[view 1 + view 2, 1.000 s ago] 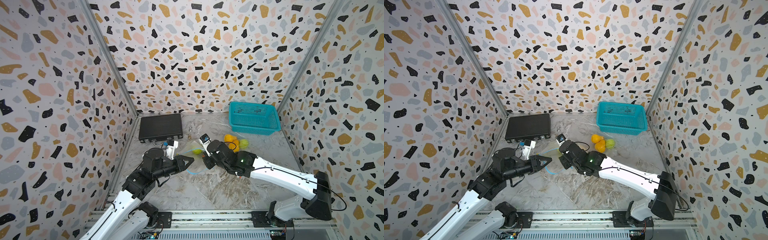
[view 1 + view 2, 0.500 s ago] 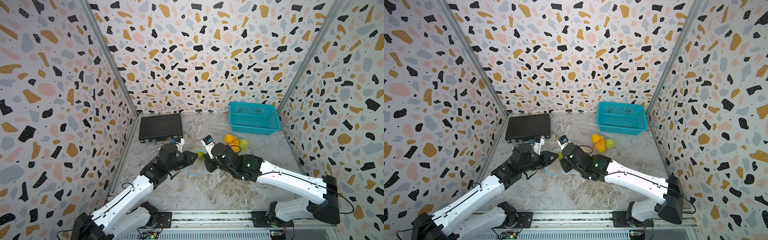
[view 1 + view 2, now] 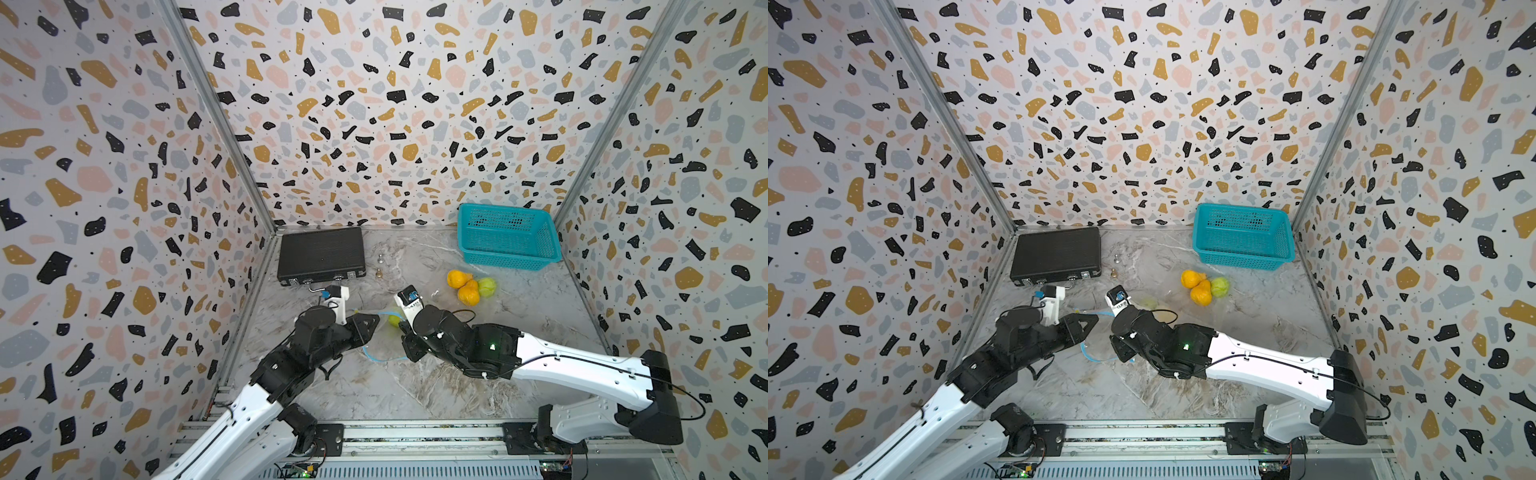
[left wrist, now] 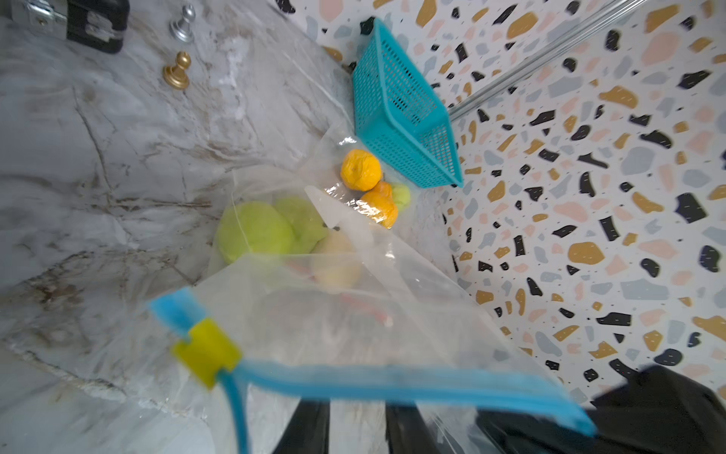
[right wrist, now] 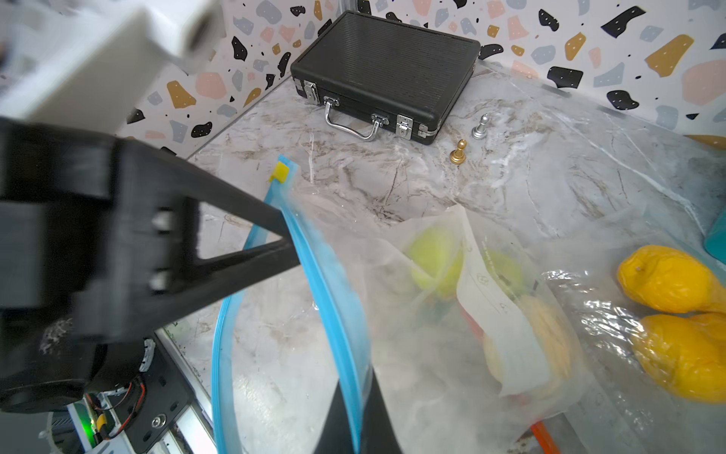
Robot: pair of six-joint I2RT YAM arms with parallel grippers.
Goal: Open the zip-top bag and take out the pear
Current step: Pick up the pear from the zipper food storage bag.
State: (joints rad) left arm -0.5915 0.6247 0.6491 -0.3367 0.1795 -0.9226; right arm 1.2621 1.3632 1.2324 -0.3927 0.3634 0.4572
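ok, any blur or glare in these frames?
Left wrist view: zip strip and yellow slider smeared, basket sharper. Right wrist view: left hand blurred, glare on the bagged oranges. Both top views: sharp, evenly lit.

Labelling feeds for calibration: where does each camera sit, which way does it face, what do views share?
Both top views: high over the front rail, facing down toward the back wall; left arm, right arm show.
Left wrist: on the left arm, facing over the zip-top bag toward the basket; own fingers show.
Right wrist: on the right arm, facing the black case; own fingers, left gripper show.
Shared: both wrist views catch the yellow slider.
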